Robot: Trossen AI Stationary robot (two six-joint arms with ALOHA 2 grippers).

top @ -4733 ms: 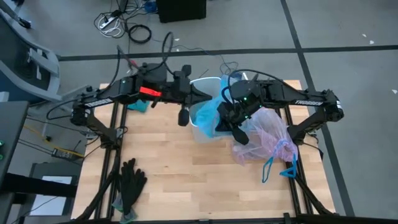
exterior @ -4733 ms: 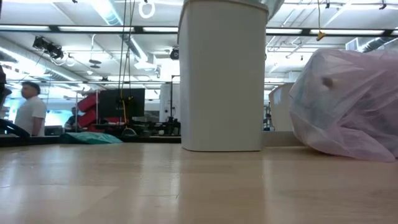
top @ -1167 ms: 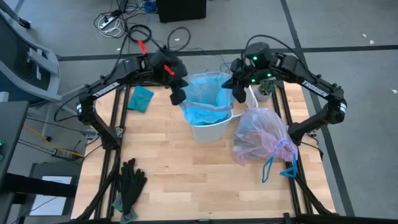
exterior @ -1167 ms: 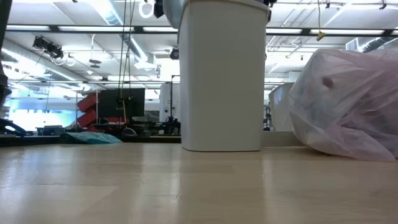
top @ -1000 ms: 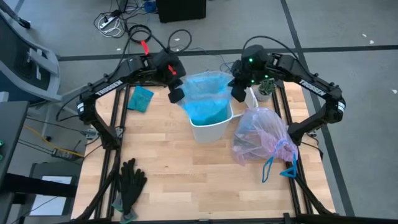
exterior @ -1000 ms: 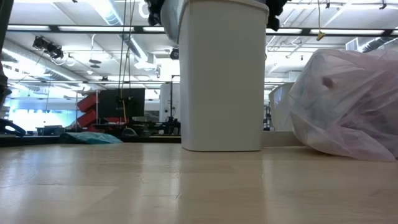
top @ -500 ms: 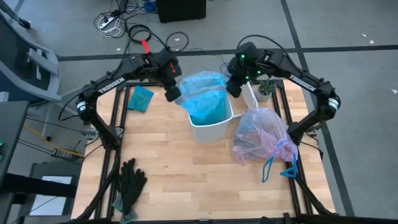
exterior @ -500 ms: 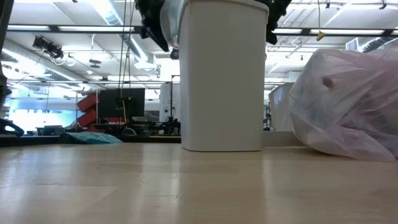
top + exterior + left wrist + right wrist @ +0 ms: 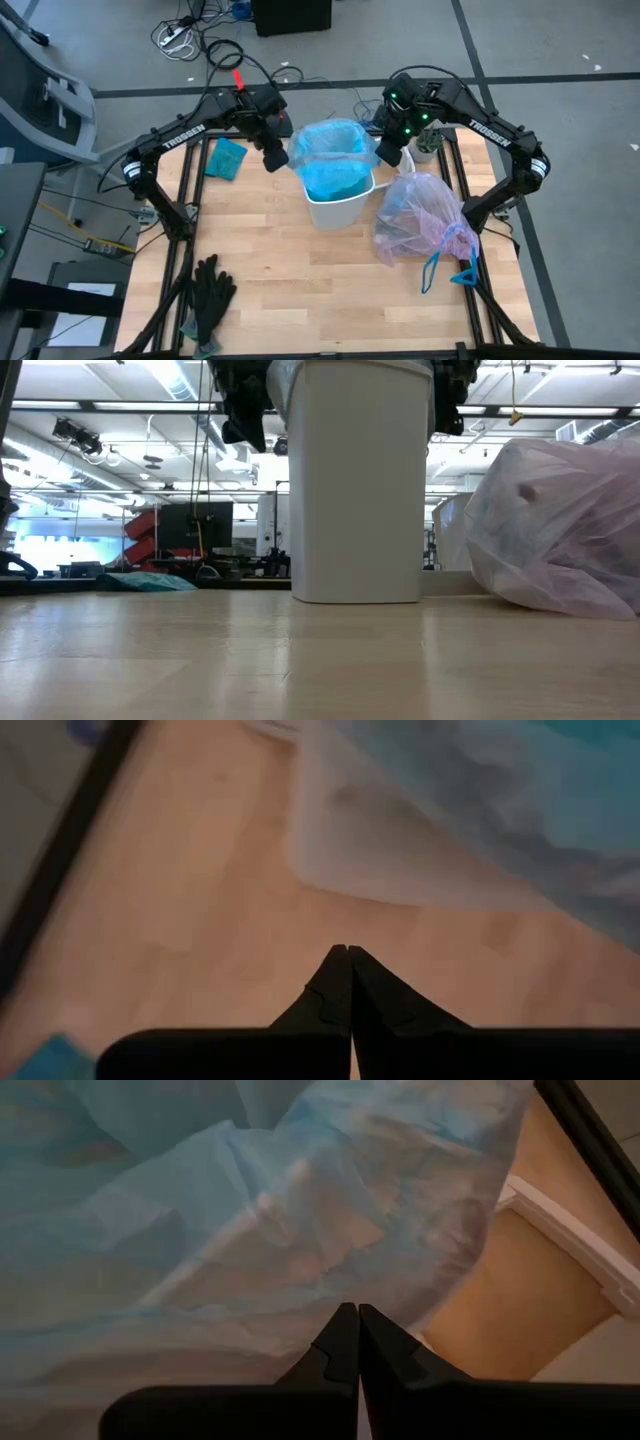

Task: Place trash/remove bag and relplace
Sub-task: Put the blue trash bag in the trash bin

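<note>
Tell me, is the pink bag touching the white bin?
No. In the low view a gap shows between the pink bag and the bin; the high view shows no plain gap.

Bag (image 9: 424, 216): translucent pink-lavender, full and bulging, slumped on its side on worktop (image 9: 290, 285) beside white bin (image 9: 338, 208). Blue drawstring ties (image 9: 452, 270) trail loose. Trash inside indistinct.

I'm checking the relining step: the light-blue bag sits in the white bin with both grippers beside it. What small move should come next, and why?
Probably draw the left gripper and right gripper outward and down, since both flank the light-blue bag, whose mouth still billows above the white bin rather than folding over its rim. Whether the shut jaws pinch film is unclear.
</note>
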